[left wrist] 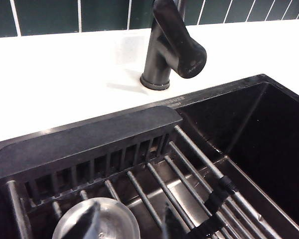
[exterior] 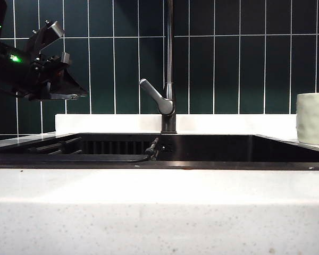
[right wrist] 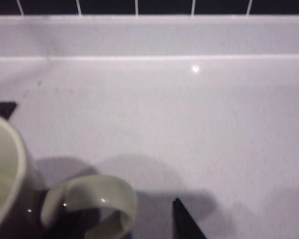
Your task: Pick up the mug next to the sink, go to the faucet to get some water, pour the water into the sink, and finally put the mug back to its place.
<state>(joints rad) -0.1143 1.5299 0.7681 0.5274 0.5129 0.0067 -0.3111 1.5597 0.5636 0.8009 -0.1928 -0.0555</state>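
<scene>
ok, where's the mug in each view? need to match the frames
Exterior view: mug stands on the countertop at the far right edge, right of the sink, partly cut off.
Left wrist view: not in it; shows faucet and sink.
Right wrist view: rim and handle at the lower left corner.
Shared landmark: the white countertop below the dark green tiles.

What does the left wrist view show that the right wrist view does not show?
Only the left wrist view shows the faucet and the black sink's metal rack. Only the right wrist view shows the mug with its handle, standing on the counter near the right hand's dark fingertip. Both share the white countertop and the dark tiles.
</scene>
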